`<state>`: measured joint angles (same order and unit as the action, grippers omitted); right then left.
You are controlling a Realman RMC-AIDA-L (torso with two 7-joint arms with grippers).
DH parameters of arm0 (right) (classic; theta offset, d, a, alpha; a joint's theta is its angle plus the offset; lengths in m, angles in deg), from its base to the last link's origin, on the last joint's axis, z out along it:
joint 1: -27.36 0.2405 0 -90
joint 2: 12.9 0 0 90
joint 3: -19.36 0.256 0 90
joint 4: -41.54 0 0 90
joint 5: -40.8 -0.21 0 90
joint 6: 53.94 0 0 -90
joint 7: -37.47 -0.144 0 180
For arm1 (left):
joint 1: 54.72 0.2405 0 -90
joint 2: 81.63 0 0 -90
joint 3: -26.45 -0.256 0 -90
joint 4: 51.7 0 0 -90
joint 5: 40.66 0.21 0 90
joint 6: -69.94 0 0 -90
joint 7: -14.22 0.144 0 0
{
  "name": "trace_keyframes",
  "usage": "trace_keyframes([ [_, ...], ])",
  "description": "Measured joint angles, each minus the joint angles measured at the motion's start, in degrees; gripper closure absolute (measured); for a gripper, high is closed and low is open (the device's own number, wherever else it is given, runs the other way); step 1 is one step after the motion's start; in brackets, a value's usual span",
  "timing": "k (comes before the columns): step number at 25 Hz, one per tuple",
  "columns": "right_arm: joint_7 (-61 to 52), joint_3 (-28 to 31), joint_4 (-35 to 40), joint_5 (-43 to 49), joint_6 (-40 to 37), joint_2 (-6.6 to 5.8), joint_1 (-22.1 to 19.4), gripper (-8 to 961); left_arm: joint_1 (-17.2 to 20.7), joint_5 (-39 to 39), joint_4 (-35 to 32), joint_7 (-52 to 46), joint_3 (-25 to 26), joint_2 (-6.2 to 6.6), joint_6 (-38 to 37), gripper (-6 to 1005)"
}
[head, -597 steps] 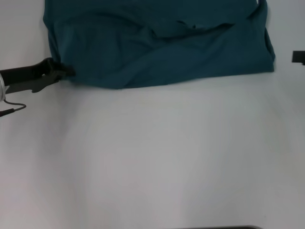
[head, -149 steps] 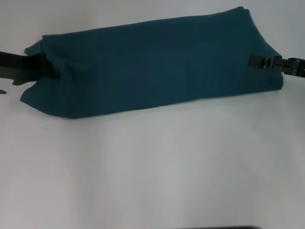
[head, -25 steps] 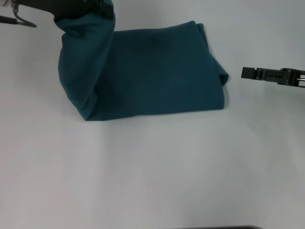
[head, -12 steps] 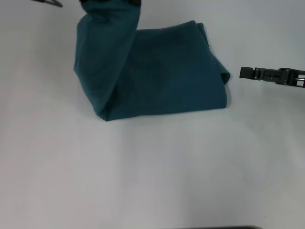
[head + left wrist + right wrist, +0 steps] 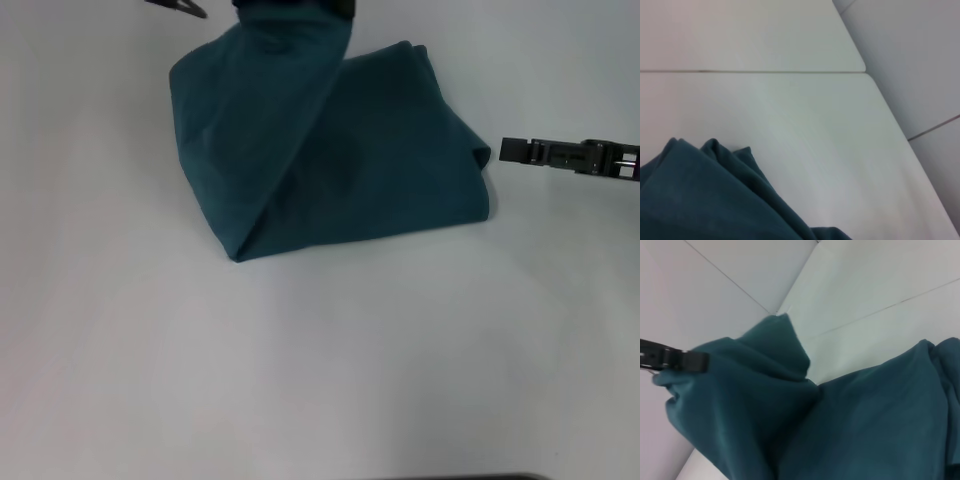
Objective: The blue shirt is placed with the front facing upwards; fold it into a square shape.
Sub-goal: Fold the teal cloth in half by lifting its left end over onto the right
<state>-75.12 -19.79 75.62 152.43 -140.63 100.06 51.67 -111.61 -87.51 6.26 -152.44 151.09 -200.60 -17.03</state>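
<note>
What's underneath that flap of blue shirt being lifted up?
Under the raised flap lies the rest of the blue shirt, flat on the white table. The left hand holds the flap up; anything deeper in the fold is covered. The right hand waits beside the shirt.

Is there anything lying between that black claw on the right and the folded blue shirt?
Nothing: in the head view only bare white table separates the right gripper from the blue shirt.
</note>
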Motion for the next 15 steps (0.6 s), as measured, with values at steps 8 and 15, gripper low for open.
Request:
trace_keyframes([
  [8,-0.7,0.1,-0.1,1.5,0.1,0.00,0.7,85,-2.8,0.2,-5.5,2.5,-3.1,-1.50,3.8,900],
  [15,-1.0,0.0,-0.1,1.5,0.5,0.00,1.0,85,-4.1,0.9,-8.8,2.2,-7.5,-2.13,8.2,881],
])
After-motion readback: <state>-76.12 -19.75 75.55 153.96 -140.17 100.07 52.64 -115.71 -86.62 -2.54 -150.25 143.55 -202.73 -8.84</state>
